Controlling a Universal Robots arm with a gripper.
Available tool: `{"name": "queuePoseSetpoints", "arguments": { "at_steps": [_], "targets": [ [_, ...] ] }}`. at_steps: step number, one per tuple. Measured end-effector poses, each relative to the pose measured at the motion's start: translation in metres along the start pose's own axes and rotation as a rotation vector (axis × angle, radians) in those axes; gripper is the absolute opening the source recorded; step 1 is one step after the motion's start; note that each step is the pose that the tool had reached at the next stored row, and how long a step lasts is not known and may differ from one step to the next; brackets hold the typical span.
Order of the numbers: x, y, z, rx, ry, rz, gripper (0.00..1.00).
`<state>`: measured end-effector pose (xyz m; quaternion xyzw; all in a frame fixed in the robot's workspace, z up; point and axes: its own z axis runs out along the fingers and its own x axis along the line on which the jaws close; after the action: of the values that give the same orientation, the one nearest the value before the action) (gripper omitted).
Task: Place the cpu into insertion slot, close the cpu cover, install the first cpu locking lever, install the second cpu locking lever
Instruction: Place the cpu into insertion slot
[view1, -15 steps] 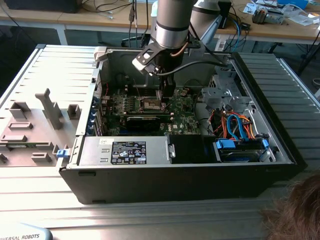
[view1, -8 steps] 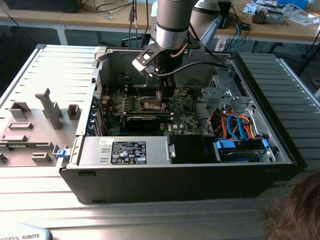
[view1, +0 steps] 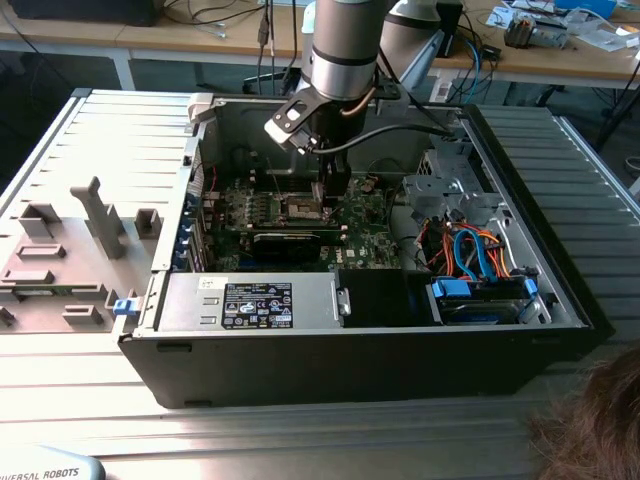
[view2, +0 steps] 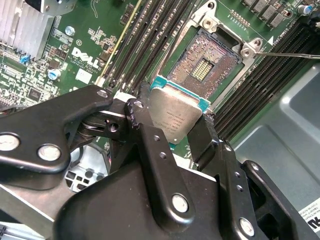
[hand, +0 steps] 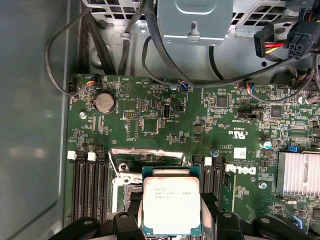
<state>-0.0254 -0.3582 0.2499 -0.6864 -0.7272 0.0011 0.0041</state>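
My gripper (view2: 172, 127) is shut on the cpu (view2: 175, 114), a small square chip with a dull silvery top and a green edge. One black finger (view2: 136, 116) presses each of two opposite sides. The chip hangs tilted just above the open insertion slot (view2: 207, 62), whose bare pin field shows beyond it. In the first wrist view the cpu (hand: 171, 204) sits between the fingers (hand: 214, 209), and the cpu cover (hand: 146, 155) stands raised at the slot's far side. In the exterior view the gripper (view1: 327, 195) reaches down into the open computer case over the motherboard (view1: 290, 225).
Black memory slots (view2: 152, 35) flank the socket. A thin lever wire (view2: 290, 55) sticks out beside it. A grey power supply box (view1: 250, 300) and a drive bay with blue and orange cables (view1: 480, 265) line the case front. A grey fixture tray (view1: 70, 250) lies on the exterior view's left.
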Motion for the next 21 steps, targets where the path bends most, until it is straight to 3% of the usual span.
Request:
{"name": "queuePoseSetpoints", "arguments": {
  "at_steps": [21],
  "targets": [
    [0.0000,0.0000,0.0041,0.0000,0.0000,0.000,0.54]
  ]
}}
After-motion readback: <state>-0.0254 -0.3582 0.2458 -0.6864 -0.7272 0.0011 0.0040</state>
